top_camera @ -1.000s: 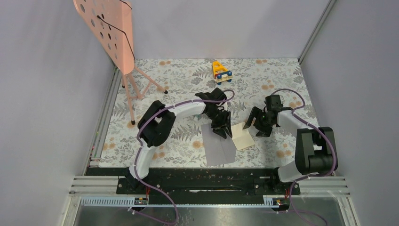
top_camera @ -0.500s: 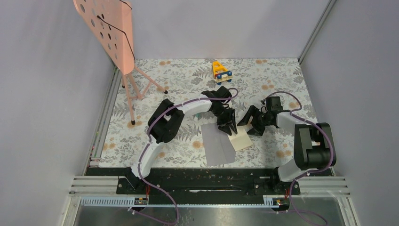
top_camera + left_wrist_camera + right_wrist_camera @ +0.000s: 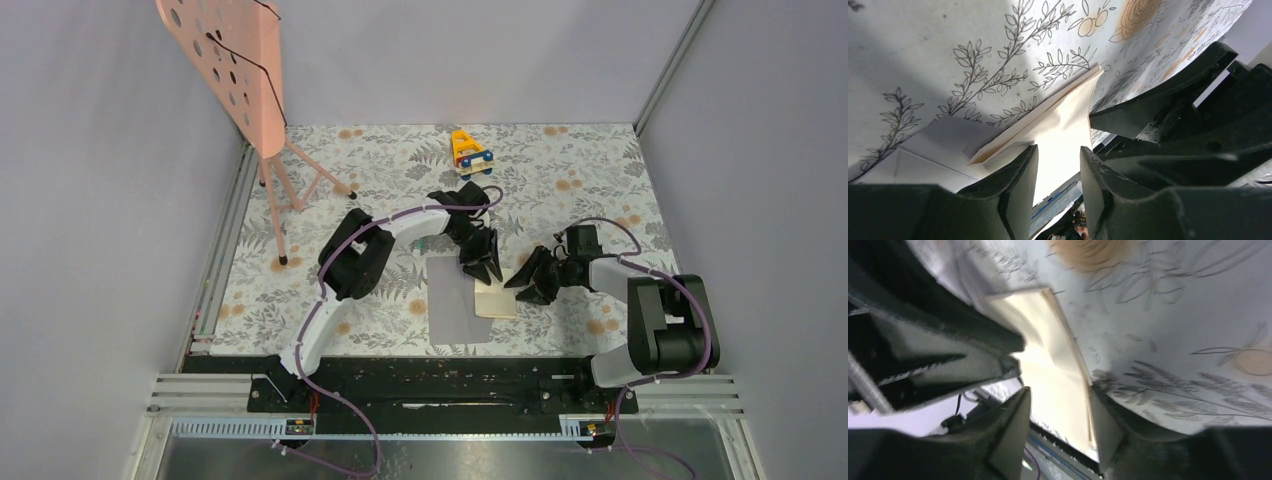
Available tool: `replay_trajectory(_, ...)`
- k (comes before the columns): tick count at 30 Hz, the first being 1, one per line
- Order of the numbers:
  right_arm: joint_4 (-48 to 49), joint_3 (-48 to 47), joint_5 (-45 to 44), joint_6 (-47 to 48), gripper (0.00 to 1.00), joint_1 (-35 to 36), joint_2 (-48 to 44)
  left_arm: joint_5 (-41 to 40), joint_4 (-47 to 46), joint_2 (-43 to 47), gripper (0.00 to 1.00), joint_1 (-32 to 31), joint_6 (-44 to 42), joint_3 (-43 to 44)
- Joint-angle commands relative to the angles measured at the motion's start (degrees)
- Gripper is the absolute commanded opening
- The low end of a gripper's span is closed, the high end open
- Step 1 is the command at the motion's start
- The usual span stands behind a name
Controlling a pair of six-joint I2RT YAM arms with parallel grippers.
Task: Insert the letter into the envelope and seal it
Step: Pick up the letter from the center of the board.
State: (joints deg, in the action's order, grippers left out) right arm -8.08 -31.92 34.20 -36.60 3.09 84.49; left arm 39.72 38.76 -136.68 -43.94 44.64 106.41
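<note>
The grey-lilac envelope [image 3: 452,312] lies flat on the flowered table, near the middle. The tan folded letter [image 3: 497,300] rests at its right edge, partly over it. My left gripper [image 3: 483,268] points down at the top of the letter where it meets the envelope. Its jaws stand apart, and the letter [image 3: 1063,117] and envelope [image 3: 938,145] show beyond the left gripper [image 3: 1059,149]. My right gripper [image 3: 527,285] is low at the letter's right side. Its jaws are half closed, and the letter [image 3: 1048,350] fills the gap of the right gripper [image 3: 1060,392].
A pink perforated stand [image 3: 235,60] on thin legs occupies the back left. A small yellow and blue toy [image 3: 470,150] sits at the back centre. A black rail [image 3: 430,375] runs along the near edge. Grey walls enclose the table on three sides.
My right gripper moved left onto the letter, and its jaws narrowed. The letter and envelope slid left. My left gripper shifted slightly and kept the same gap.
</note>
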Motion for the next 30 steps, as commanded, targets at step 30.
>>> replay_trajectory(30,25.4,19.9,0.7,-28.5,0.73,0.2,-6.3,2.9,-1.8,-0.8,0.36,1.0,-0.2,-0.9)
